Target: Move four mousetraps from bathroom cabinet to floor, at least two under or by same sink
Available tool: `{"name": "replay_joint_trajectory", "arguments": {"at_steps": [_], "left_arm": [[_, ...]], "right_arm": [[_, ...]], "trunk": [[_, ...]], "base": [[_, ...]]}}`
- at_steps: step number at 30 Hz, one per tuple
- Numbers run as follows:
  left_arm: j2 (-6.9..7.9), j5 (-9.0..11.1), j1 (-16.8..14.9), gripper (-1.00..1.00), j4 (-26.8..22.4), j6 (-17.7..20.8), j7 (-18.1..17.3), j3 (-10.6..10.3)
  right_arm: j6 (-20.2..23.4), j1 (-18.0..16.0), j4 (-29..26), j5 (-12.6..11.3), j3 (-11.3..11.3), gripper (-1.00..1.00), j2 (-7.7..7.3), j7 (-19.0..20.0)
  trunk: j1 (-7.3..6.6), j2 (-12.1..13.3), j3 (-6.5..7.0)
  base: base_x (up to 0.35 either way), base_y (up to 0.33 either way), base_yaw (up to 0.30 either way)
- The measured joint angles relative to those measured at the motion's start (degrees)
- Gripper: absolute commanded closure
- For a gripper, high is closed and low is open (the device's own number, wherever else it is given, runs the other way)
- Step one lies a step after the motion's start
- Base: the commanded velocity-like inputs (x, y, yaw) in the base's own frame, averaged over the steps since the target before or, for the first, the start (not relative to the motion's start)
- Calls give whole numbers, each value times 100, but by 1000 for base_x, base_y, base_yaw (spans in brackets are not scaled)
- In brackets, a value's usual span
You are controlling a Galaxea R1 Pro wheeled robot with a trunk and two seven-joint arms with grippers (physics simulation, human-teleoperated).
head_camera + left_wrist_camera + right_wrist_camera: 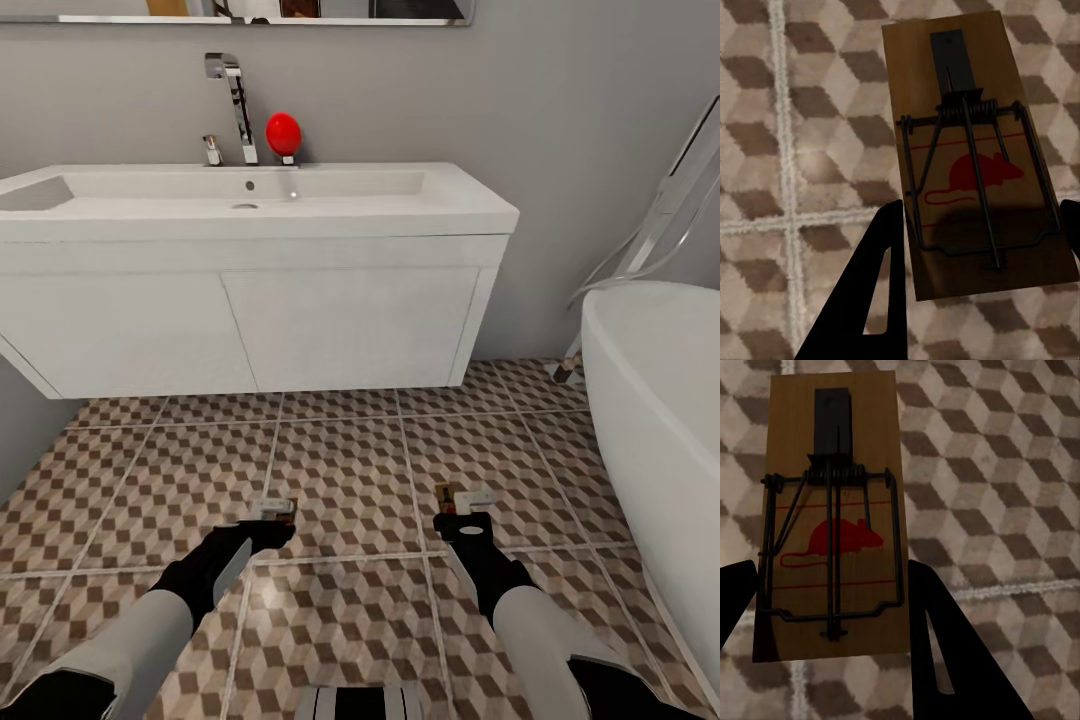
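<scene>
both arms reach forward and down over the floor (pixel 340 470), in front of the sink (pixel 250 195). each gripper carries one trap.

the left gripper (pixel 272 522) has its jaws clenched on the long edges of the left trap (pixel 979 154), a tan board with dark wire spring and bar and a red mouse print; in the head view this trap (pixel 274 508) shows at the gripper's tip, above the tiles. the black fingers (pixel 874 289) press the board's near end from both sides.

the right gripper (pixel 462 512) grips the right trap (pixel 832 521) the same way, jaws tight on its sides, fingers (pixel 945 652) at the near end; in the head view it (pixel 462 497) shows past the gripper's tip.

the sink basin holds nothing visible; a chrome tap (pixel 232 105) and a red ball (pixel 283 133) stand on its back ledge. the vanity (pixel 250 320) below has its doors closed. a white tub (pixel 655 400) stands at the right, well apart from the traps.
</scene>
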Motion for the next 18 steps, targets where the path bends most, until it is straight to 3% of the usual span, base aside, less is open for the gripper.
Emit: {"name": "replay_joint_trajectory", "arguments": {"at_steps": [5,12,18], "left_arm": [[87,-20,-127,100,196,-7,-83,11],[227,-46,-221,100,272,-47,-505,10],[268,-51,-229,100,278,-77,-577,4]], "right_arm": [[0,0,17,-5,1,100,0,-2],[0,0,40,-7,6,100,0,5],[-3,0,63,-5,7,100,0,6]], "trunk": [[0,0,0],[0,0,0],[0,0,0]], "base": [[0,0,0],[0,0,0],[0,0,0]]}}
